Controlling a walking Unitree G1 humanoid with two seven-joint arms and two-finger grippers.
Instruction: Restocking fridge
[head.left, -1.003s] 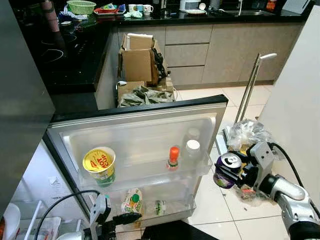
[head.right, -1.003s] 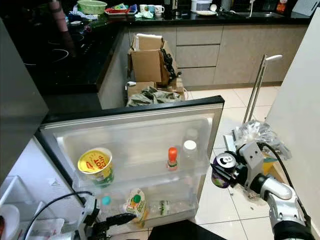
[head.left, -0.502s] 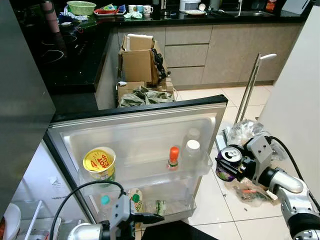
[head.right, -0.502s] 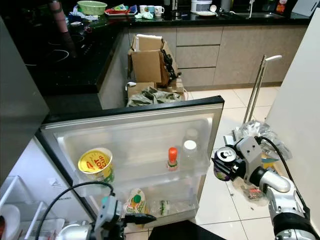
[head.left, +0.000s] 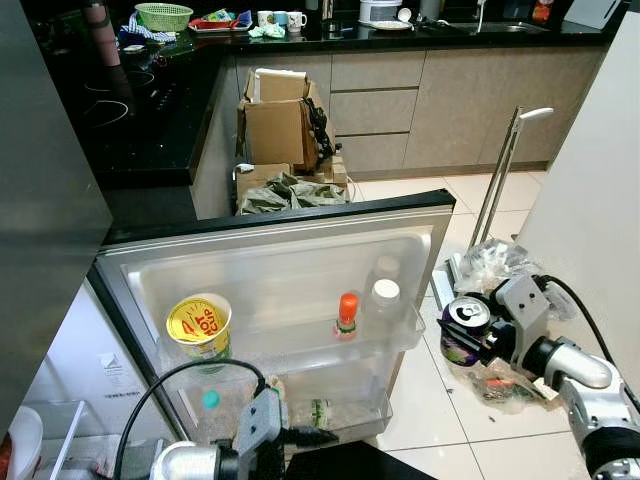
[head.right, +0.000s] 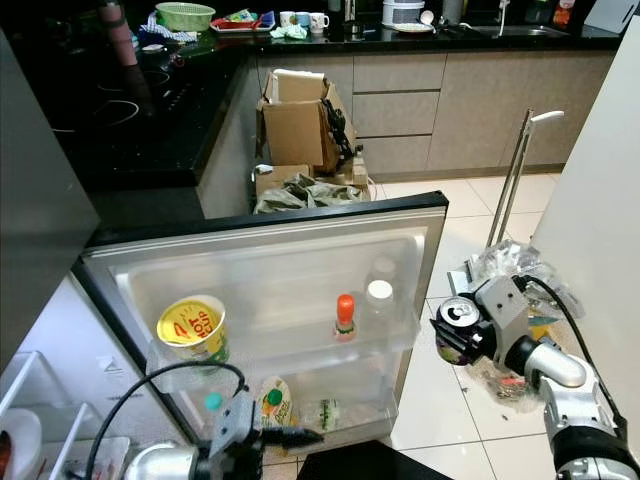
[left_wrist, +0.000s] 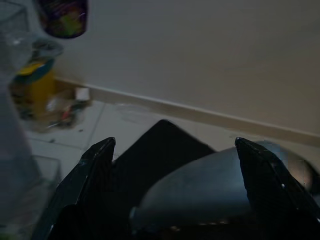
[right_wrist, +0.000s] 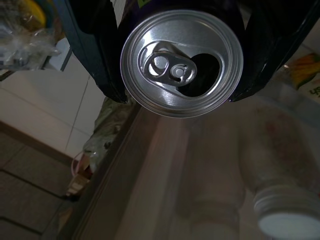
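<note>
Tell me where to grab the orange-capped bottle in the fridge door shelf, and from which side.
Grip the orange-capped bottle at its neck just under the cap, coming from above. It stands upright, its lower body sits behind the door shelf rail, and a white-capped bottle stands near one side.

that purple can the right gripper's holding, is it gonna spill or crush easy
The can shows an open tab hole, so tilting it would likely spill any contents. Thin aluminium probably dents under a hard squeeze. The right gripper holds it roughly upright, which seems safest.
</note>
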